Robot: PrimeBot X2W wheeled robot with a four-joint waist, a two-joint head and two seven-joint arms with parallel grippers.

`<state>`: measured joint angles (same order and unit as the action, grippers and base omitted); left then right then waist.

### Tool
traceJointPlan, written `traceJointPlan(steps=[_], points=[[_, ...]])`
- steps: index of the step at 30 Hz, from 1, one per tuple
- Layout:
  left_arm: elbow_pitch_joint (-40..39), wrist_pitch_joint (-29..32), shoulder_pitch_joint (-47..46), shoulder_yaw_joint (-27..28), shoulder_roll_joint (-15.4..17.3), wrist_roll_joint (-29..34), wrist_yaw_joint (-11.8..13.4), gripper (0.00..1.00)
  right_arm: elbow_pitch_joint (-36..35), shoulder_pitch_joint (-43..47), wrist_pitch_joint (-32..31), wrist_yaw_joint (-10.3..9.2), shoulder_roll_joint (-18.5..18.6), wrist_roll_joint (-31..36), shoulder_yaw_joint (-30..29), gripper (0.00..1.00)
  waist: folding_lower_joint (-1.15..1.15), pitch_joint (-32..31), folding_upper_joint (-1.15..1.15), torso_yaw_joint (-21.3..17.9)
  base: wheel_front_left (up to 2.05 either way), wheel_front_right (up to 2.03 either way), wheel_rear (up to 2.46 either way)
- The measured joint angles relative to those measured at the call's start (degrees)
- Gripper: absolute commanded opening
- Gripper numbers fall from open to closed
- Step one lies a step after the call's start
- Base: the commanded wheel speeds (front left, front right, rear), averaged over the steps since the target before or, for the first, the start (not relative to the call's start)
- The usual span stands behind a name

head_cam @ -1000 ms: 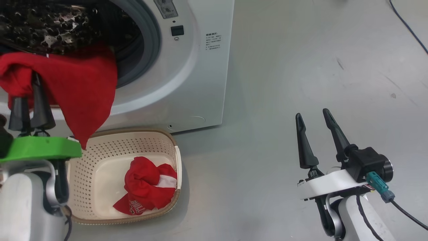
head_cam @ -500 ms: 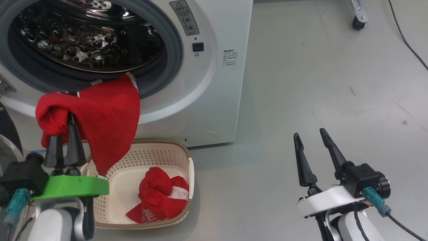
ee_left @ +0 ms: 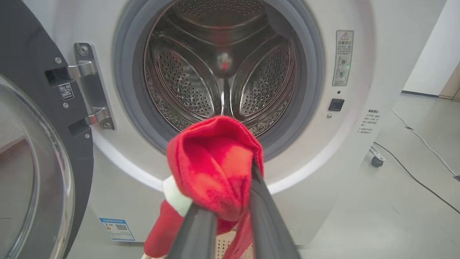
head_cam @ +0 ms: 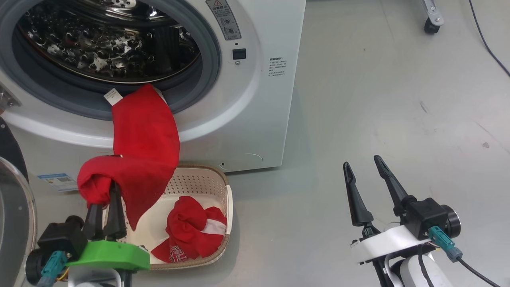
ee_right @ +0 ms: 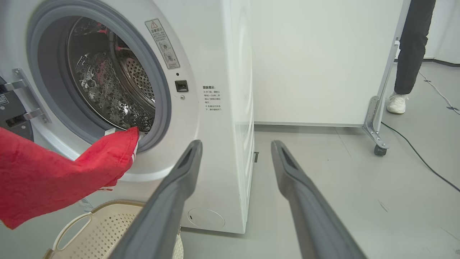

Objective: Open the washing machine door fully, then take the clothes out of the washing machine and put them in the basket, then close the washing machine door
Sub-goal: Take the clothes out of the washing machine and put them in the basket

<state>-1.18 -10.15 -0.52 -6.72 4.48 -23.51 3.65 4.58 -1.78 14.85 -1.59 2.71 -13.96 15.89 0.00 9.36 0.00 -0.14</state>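
Scuffed grey floor (head_cam: pixel 358 99) bears the washing machine (head_cam: pixel 255 99) and basket (head_cam: pixel 199 181)

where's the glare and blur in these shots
Head view: hard glints speckle the drum, and the basket casts a soft shadow on the floor. Left wrist view: the fingers are out of focus, the door glass shows pale reflections. Right wrist view: the near fingers look soft and oversized.

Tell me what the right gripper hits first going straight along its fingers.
Likely the washing machine, at its side near the front edge; the right gripper has open floor until then. Depth is unclear.
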Motion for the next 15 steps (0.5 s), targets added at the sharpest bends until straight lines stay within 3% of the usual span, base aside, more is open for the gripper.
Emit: traceJointPlan(steps=[15], points=[[9.36,-1.04,-1.37,-1.77,-0.79,-1.21,0.02,0.0,-2.77,-1.72,0.01,0.2,0.02,0.87,0.18,1.0,0.0,6.92,0.0,-1.05,0.0,0.0,0.0]])
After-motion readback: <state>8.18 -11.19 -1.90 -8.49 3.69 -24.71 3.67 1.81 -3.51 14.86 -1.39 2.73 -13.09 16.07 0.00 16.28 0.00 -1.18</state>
